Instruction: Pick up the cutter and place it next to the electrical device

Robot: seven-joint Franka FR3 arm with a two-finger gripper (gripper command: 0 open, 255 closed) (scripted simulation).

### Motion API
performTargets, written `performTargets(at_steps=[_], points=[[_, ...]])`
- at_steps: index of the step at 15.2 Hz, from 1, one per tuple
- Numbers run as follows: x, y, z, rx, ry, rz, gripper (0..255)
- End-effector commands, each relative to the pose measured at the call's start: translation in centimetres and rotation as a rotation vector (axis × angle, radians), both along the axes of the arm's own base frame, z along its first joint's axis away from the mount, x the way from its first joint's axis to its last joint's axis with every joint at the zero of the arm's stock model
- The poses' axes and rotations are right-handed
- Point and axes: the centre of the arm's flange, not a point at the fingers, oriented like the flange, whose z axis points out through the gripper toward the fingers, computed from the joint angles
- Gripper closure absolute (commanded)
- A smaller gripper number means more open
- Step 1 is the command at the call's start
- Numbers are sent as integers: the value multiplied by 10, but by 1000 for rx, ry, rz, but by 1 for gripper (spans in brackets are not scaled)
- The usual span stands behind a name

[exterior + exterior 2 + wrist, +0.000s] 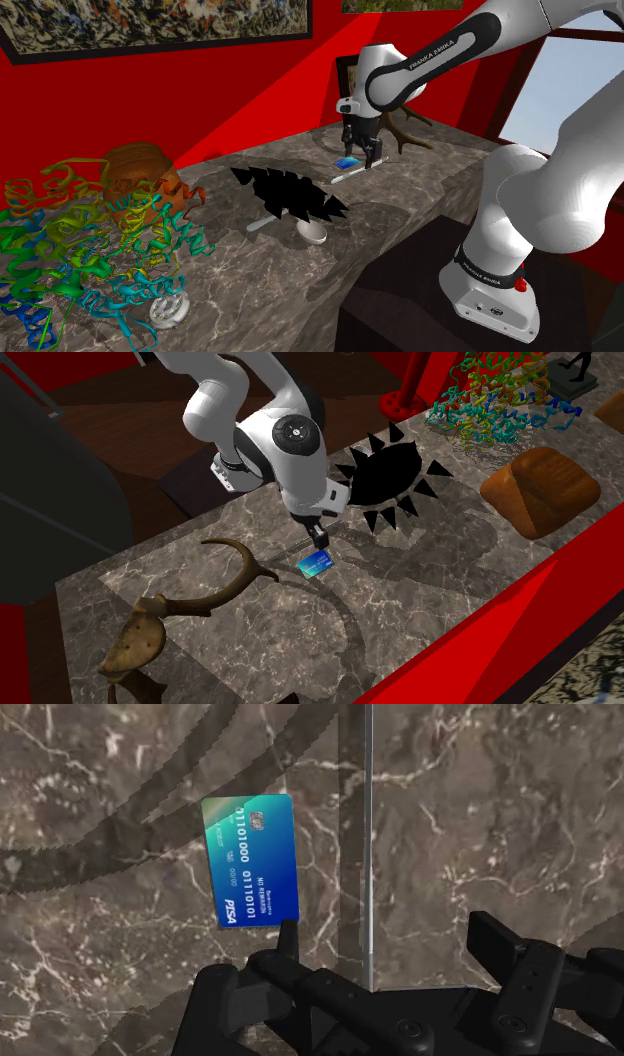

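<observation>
The cutter point(368, 854) is a thin grey blade seen edge-on, lying on the marble table point(500, 804). My gripper point(390, 929) hangs low over it, open, with one black finger point(288, 942) on each side and neither touching it. In the shoulder view the cutter point(348, 174) lies at the far end of the table, right under the gripper point(364, 158). A round grey disc-shaped device point(170, 309) sits at the near left of that view, far from the gripper. In the second exterior view the gripper point(320, 539) points down at mid-table.
A blue-green bank card point(250, 859) lies flat just beside the cutter. Brown antlers point(405, 135) stand behind the gripper. A black spiky shape point(285, 195), a white spoon-like piece point(312, 233), a brown lump point(135, 170) and a colourful ribbon tangle point(80, 250) fill the rest of the table.
</observation>
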Motion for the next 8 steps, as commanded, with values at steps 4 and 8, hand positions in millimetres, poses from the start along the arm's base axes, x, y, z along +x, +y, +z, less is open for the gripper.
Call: performTargets(at_steps=[4, 8], points=[[1, 0, -24, 0, -1, 4, 0], [1, 0, -24, 0, -1, 4, 0]])
